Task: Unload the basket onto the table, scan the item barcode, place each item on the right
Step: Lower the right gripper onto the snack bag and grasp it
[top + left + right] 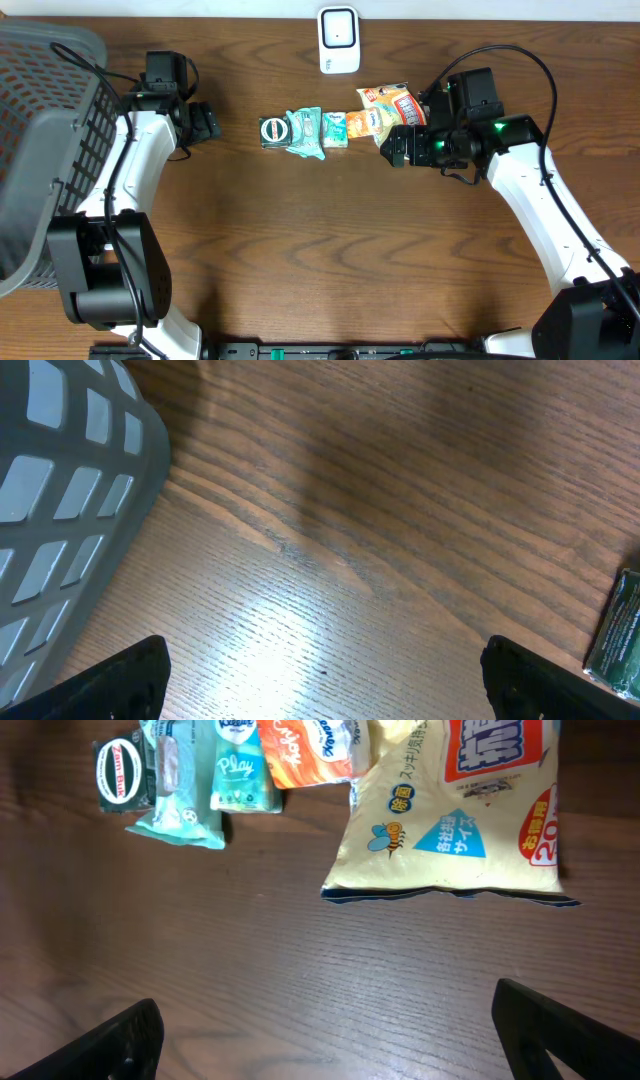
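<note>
A row of small items lies at the table's middle back: a dark green pack (272, 131), a teal tissue pack (303, 130), an orange pack (360, 124) and a yellow bag (392, 105). Behind them stands a white barcode scanner (339, 40). My right gripper (394, 148) hovers open just in front of the yellow bag (450, 820), with only bare wood between its fingers (570, 1035). My left gripper (206, 122) is open too, left of the row and apart from it. The green pack (620, 635) shows at the right edge of the left wrist view.
A large grey mesh basket (40, 150) fills the table's left side, close to the left arm; its rounded corner (60, 510) shows in the left wrist view. Bare wooden tabletop (320, 250) stretches in front of the item row.
</note>
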Robot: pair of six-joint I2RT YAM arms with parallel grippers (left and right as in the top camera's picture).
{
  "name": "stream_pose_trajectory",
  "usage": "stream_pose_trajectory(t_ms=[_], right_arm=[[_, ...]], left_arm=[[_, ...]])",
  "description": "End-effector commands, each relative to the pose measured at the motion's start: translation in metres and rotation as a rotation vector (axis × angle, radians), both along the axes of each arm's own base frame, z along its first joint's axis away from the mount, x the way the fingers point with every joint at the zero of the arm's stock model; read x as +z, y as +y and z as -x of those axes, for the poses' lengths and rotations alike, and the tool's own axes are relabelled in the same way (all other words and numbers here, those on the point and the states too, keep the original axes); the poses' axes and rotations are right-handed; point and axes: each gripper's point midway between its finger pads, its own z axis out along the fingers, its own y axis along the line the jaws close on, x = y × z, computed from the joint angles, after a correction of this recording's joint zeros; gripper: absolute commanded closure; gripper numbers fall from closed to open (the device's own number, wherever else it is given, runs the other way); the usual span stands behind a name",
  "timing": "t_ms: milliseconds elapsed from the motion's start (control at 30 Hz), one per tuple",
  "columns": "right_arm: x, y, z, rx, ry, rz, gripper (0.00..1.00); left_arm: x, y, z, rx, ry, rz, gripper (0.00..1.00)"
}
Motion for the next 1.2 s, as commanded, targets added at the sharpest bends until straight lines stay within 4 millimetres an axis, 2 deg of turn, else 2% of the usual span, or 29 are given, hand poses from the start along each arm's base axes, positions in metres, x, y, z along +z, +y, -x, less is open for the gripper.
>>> stream_pose_trajectory(t_ms=[0,267,1167], right_arm=[[-0.001,0.0,-0.002,0.01,-0.008,0.014,0.01],[-0.013,-0.002,0.006,0.01,0.024,0.021,0.01],[-0.013,-0.001,0.007,0.012,0.027,0.022,0.01]], left_arm=[[-0.002,0.001,0.002,-0.013,0.01,-0.01,0.02],[-0.002,0.001,0.002,-0.013,0.01,-0.01,0.02],[-0.002,0.001,0.002,-0.013,0.01,-0.01,0.03]])
